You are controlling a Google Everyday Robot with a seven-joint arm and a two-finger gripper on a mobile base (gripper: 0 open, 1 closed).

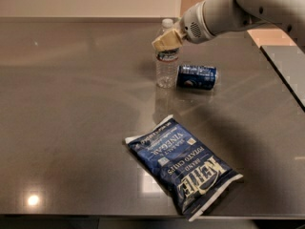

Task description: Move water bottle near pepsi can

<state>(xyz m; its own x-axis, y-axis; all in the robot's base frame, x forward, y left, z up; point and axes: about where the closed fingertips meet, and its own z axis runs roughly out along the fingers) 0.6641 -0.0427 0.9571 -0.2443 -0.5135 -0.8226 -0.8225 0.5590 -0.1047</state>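
Observation:
The water bottle [166, 68] is clear with a white cap and stands upright at the middle back of the dark table [71, 128]. My gripper [167, 41] comes in from the upper right and its tan fingers [162, 42] are opening around the bottle's upper part, just under the cap. The pepsi can [197, 77] is dark blue and lies on its side just to the right of the bottle, a small gap away.
A blue Kettle chip bag [183, 166] lies flat at the front centre-right. The table's right edge [281, 80] runs diagonally at the right. The white arm [238, 8] spans the upper right.

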